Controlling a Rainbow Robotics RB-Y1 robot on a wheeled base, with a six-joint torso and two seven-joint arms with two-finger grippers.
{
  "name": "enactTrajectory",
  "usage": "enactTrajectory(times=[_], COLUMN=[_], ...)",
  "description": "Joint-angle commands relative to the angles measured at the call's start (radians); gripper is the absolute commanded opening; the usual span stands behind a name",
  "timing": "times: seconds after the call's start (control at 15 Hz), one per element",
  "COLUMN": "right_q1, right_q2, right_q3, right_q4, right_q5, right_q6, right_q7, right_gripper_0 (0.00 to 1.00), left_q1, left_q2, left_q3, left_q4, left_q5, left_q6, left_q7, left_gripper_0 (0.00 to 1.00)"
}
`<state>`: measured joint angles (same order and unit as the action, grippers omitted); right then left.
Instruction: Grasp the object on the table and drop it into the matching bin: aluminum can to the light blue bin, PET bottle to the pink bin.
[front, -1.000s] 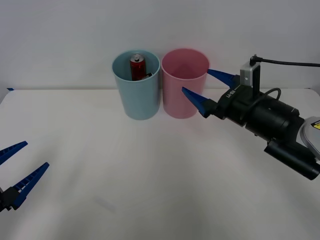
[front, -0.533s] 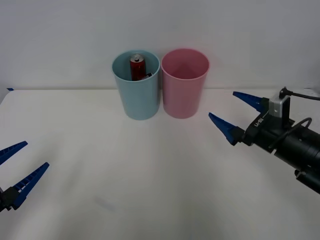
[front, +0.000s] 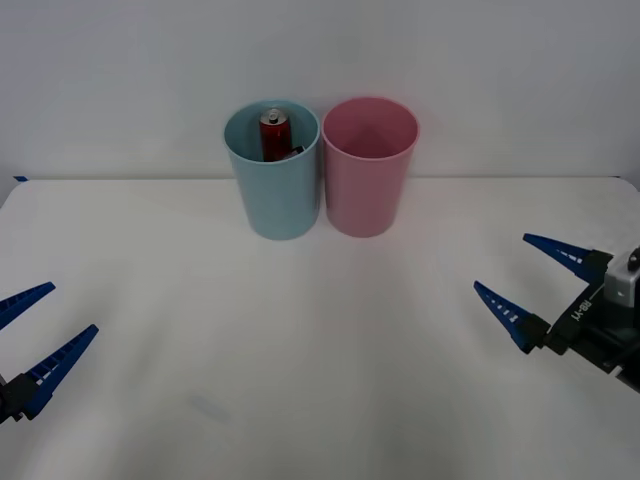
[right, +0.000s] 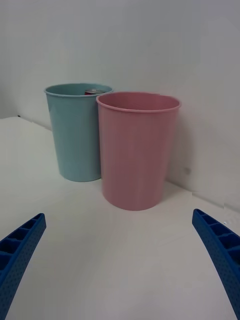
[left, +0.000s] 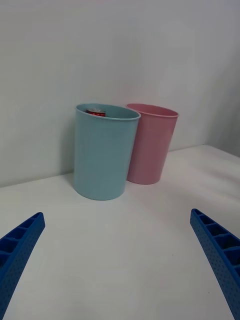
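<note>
Right gripper (front: 535, 290): held high over the near right part of the table (front: 330, 360), its blue fingers spread wide apart with nothing between them; well apart from both bins
Left gripper (front: 28, 345): parked at the near left edge, fingers likewise parted and empty
Light blue bin (front: 274, 175): stood upright at the far middle of the tabletop, to the left of its pink neighbour; a red can (front: 275, 135) is seen upright inside it, with a dark shape just beside that can which cannot be identified
Pink bin (front: 368, 170): stood just beside the blue one, on its right; nothing can be made out within from the front view
Aluminum can: no silver-grey can is found on the tabletop or in either gripper; whether it lies inside the blue bin cannot be told
Progress: nothing is left on the table to be grasped, so the drop is judged to be done, though this cannot be confirmed
Remaining: only the parking of the right arm, as far as can be judged
</note>
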<state>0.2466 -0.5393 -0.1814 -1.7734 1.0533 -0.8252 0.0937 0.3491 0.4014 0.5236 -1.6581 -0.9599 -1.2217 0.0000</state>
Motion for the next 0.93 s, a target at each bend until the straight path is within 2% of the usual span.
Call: enactTrajectory(times=[0.07, 0.33, 0.93], right_q1=[0.053, 0.115, 0.18], right_q2=[0.025, 0.053, 0.053], right_q3=[-0.066, -0.144, -0.188], right_q4=[0.0, 0.002, 0.002], right_q5=[-0.001, -0.001, -0.018], right_q6=[-0.092, -0.186, -0.204], right_q7=[0.001, -0.003, -0.008], right_gripper_0=[1.0, 1.0, 1.0], left_q1=[0.0, 0.0, 0.0], left_q2=[0.0, 0.0, 0.0], left_q3=[0.0, 0.0, 0.0], left_q4=[0.0, 0.0, 0.0], left_q5=[0.0, 0.0, 0.0], left_q6=[0.0, 0.0, 0.0], left_q7=[0.0, 0.0, 0.0], left_gripper_0=[1.0, 1.0, 1.0])
